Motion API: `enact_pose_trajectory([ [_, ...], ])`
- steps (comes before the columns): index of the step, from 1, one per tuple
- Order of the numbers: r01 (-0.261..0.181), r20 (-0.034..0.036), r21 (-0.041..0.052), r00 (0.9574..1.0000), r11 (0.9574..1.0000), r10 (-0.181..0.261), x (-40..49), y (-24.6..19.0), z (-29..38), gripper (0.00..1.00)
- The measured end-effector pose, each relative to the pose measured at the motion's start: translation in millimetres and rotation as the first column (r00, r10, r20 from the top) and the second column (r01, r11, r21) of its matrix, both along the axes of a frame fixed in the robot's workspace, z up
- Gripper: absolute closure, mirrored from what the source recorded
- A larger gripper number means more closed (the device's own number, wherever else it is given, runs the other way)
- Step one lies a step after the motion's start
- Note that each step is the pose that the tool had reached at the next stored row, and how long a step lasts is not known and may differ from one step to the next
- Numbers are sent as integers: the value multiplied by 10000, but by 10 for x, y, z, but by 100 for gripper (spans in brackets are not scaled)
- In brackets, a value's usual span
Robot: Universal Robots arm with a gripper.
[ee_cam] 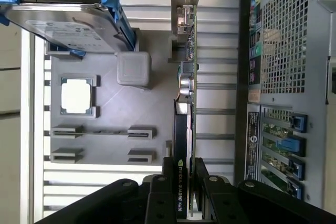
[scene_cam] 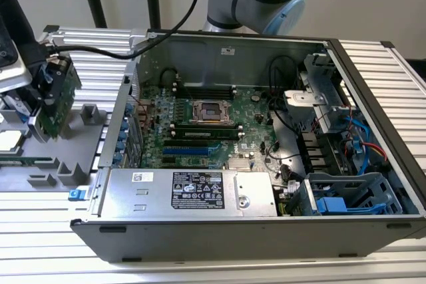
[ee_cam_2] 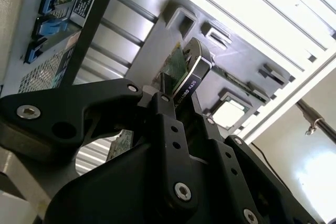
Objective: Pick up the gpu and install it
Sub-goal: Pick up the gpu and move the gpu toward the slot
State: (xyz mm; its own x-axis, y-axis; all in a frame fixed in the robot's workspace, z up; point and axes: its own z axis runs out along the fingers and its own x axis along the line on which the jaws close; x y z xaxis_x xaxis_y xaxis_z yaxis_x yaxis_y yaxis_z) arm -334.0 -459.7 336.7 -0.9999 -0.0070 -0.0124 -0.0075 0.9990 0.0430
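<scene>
- Pincer (scene_cam: 45,92): at the exterior view's left, outside the case (scene_cam: 233,48); closed on the gpu (scene_cam: 58,94), one finger on each face.
- Gpu, in both wrist views (ee_cam: 187,103) (ee_cam_2: 180,67): seen edge-on, clamped at one end between the fingers (ee_cam: 206,187), its silver bracket at the far end.
- Tray (scene_cam: 83,164): grey, on the table (scene_cam: 40,221) beside the case; the gpu stands upright over it.
- Hard drive (ee_cam: 63,24): at the tray's edge, well apart from the gpu.
- Motherboard (scene_cam: 256,108): inside the open case.
</scene>
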Motion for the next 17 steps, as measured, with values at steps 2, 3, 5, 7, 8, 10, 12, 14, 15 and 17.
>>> enact_pose_trajectory([
  [2,0,0,0,10000,10000,0,0,0,14,100],
  [3,0,0,0,10000,10000,0,0,0,22,100],
  [5,-2,-1,1,10000,10000,2,1,-1,38,100],
  [7,-2,-2,1,10000,10000,2,1,-1,52,100],
  [8,-2,-2,2,10000,10000,2,1,-1,57,100],
  [10,-1,-1,3,10000,10000,1,1,0,58,100],
  [12,-1,-3,1,10000,10000,1,1,0,60,100],
  [14,-1,-3,1,10000,10000,1,1,0,61,100],
  [15,-1,-3,0,10000,10000,1,1,0,62,100],
  [17,0,-5,-1,10000,10000,0,0,-1,68,100],
])
